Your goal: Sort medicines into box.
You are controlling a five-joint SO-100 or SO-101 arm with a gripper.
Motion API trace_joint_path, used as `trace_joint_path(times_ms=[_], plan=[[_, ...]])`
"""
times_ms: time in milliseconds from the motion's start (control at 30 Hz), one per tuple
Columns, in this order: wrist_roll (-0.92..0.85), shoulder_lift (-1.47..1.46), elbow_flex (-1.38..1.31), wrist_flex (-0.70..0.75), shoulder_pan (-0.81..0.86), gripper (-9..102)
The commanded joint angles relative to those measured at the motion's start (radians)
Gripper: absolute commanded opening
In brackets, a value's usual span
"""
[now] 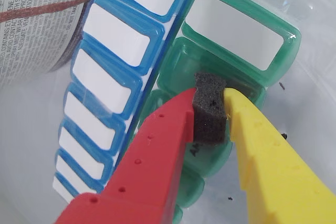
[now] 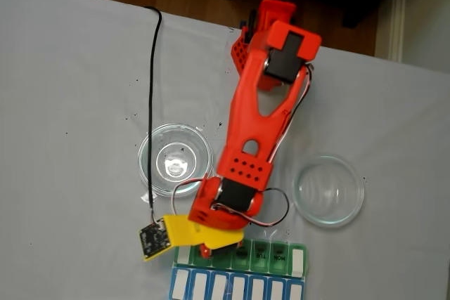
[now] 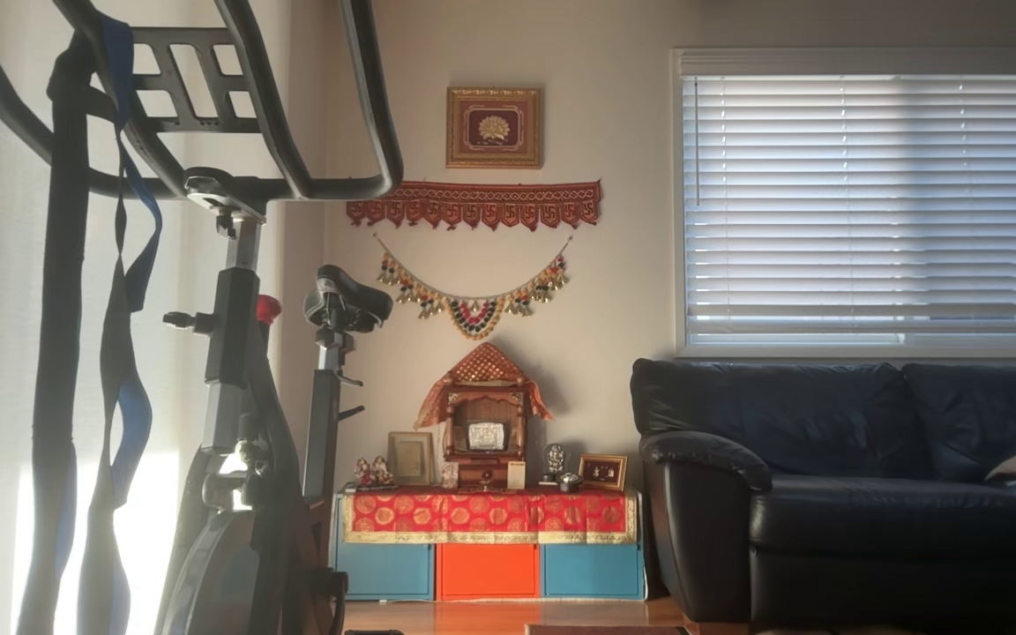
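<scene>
The gripper [image 1: 210, 103], its red and yellow fingers slightly parted around a dark foam pad with no ball seen between them, hangs just over the green box [image 1: 231, 72], while both nearby dishes [image 2: 175, 159] look empty, so sorting is probably near done.

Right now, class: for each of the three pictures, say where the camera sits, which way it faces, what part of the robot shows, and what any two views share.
Wrist view: rides on the arm, looking down past the gripper, one finger red, one yellow, foam pad between, onto the green-lidded box beside the blue-lidded row.
Fixed view: above the table, looking straight down; the red arm reaches to the gripper over the box, between two clear dishes.
Other view: low, facing a living-room wall; no robot.
Shared: wrist and fixed views both show gripper, box, blue row.
</scene>
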Motion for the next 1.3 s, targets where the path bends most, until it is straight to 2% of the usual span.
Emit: trace_joint_path(times_ms=[0,233,333,433,633,933,1133,1267], plan=[[0.003,-0.014,-0.071,0.061,-0.003,1],[0.057,0.041,-0.089,0.153,-0.021,1],[0.118,0.087,-0.123,0.235,-0.040,1],[0.181,0.178,-0.110,0.258,-0.069,1],[0.287,0.362,-0.023,0.198,-0.118,1],[0.288,0.575,0.166,0.084,-0.210,1],[0.278,0.730,0.402,0.011,-0.255,1],[0.250,0.959,0.630,-0.021,-0.304,1]])
